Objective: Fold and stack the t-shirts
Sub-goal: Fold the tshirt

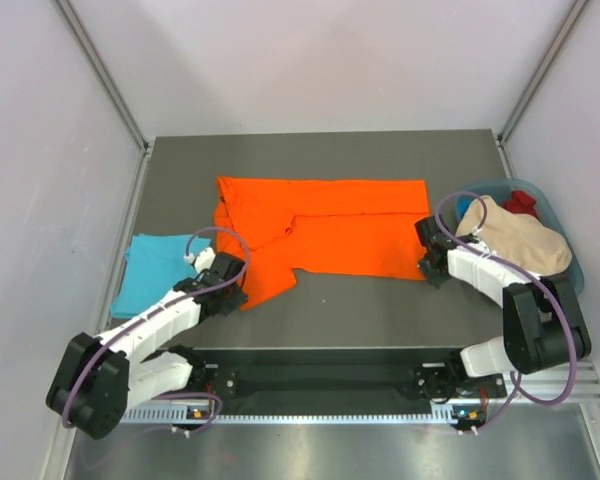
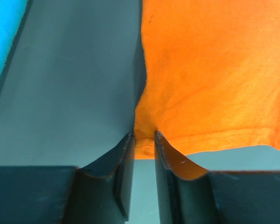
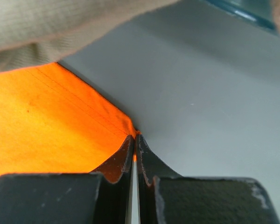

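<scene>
The orange t-shirt [image 1: 320, 235] lies spread across the middle of the table, partly folded, with a flap hanging toward its near-left corner. My left gripper [image 1: 242, 290] is at that near-left corner. In the left wrist view its jaws [image 2: 143, 135] stand a narrow gap apart, with the orange hem [image 2: 214, 70] bunched between the tips. My right gripper [image 1: 427, 262] is at the shirt's near-right corner. In the right wrist view it [image 3: 134, 136] is shut on the orange corner [image 3: 46, 121]. The turquoise t-shirt [image 1: 155, 270] lies folded at the left, and its edge [image 2: 2, 32] shows in the left wrist view.
A blue basket [image 1: 570, 260] at the right edge holds a beige garment [image 1: 515, 245] and a red item [image 1: 523, 203]. The beige cloth [image 3: 60, 23] lies just beside the right gripper. White walls enclose the table on three sides.
</scene>
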`<move>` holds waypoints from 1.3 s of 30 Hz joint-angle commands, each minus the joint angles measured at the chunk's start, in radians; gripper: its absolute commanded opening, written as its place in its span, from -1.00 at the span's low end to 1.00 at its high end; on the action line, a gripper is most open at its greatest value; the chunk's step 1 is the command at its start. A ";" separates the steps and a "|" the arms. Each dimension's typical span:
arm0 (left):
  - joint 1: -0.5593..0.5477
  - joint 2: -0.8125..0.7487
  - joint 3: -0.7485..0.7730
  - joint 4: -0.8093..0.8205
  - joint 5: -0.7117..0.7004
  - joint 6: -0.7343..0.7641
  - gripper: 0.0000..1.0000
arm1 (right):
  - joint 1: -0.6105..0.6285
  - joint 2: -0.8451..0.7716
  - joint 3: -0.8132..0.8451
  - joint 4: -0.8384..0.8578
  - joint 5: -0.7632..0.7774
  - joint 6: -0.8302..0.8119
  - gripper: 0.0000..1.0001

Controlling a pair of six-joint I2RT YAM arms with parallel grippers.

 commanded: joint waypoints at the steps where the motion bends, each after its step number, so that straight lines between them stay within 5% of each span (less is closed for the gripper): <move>1: -0.015 0.045 -0.017 -0.035 -0.029 -0.019 -0.49 | 0.006 -0.041 -0.006 0.004 0.007 -0.010 -1.00; 6: -0.037 0.032 -0.011 -0.061 -0.040 -0.032 -1.00 | 0.006 -0.051 0.009 -0.006 0.014 -0.031 -1.00; 14: -0.045 -0.048 0.176 -0.197 -0.126 0.046 -1.00 | 0.007 -0.074 0.063 -0.041 0.030 -0.154 -1.00; 26: -0.029 0.065 0.369 -0.151 -0.232 0.155 -1.00 | 0.007 -0.066 0.110 0.068 0.007 -0.315 -1.00; 39: 0.231 0.330 0.588 0.014 -0.094 0.319 -1.00 | 0.003 0.198 0.351 0.048 0.023 -0.476 -1.00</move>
